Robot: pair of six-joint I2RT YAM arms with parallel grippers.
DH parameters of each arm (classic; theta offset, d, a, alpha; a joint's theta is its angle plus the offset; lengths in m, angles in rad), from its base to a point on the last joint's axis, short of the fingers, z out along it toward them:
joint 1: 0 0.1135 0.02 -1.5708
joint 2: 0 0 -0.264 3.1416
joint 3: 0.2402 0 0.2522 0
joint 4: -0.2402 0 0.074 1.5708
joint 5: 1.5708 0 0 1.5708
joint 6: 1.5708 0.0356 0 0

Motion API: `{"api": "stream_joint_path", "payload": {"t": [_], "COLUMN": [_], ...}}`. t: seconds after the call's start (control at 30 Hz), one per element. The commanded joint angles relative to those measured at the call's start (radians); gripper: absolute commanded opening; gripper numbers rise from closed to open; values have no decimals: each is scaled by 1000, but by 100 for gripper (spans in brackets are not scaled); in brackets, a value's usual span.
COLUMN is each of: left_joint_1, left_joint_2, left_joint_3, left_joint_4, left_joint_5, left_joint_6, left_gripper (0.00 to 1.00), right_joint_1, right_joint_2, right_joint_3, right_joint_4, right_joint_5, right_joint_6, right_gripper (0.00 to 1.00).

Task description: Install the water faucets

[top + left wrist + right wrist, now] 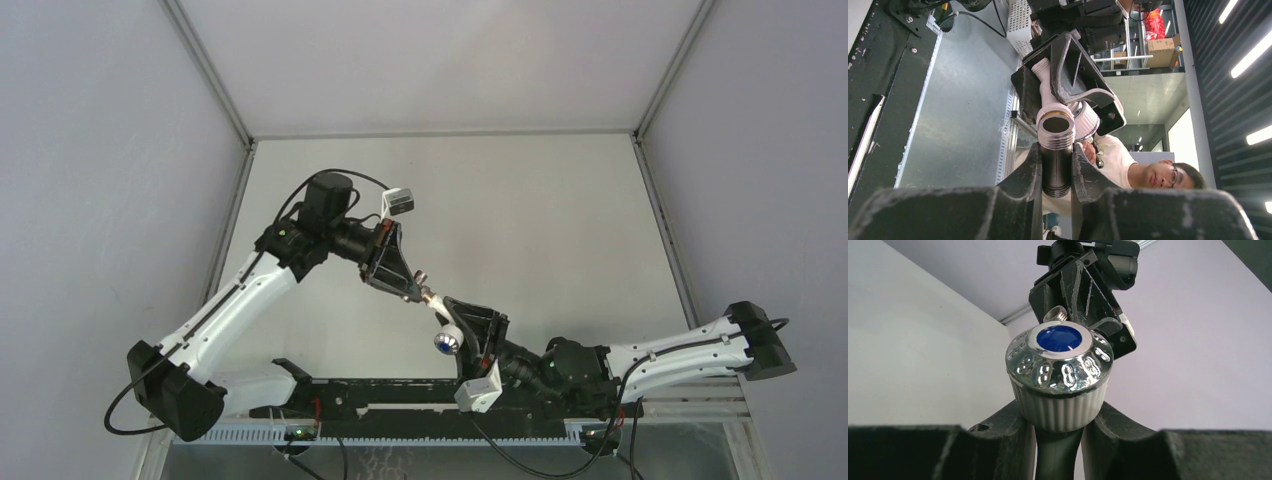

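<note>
The left gripper (1056,156) is clamped tight on the grey metal fitting (1055,125), whose threaded end butts against the white tap piece (1047,95). The right wrist view shows the tap's blue-capped chrome knob (1060,365), just above the right gripper (1060,417), which grips the tap's neck.

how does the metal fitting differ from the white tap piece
The metal fitting is grey and threaded; the white tap piece has a ribbed knob capped chrome and blue. The left end effector holds the fitting, the right end effector the tap piece. Both are clamped.
</note>
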Motion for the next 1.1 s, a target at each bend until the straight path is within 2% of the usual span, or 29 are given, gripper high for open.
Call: {"api": "stream_joint_path", "payload": {"t": [0.0, 0.2, 0.67, 0.97, 1.07], "left_joint_1": [-47, -50, -54, -54, -53], "left_joint_2": [-11, -22, -35, -52, -69], "left_joint_3": [6, 15, 44, 41, 37], "left_joint_4": [-12, -12, 2, 68, 119], "left_joint_5": [-4, 3, -8, -28, -48], "left_joint_6": [37, 52, 92, 92, 90], "left_gripper": [0, 0, 0, 0, 0], "right_joint_1": [-13, -28, -103, -186, -248], "right_joint_2": [14, 9, -38, -80, -111], "right_joint_3": [37, 37, 14, -3, -3], "right_joint_4": [42, 46, 99, 146, 121], "right_joint_5": [-86, -114, -220, -287, -363], "right_joint_6": [16, 108, 452, 724, 870], "right_gripper": [0, 0, 0, 0, 0]}}
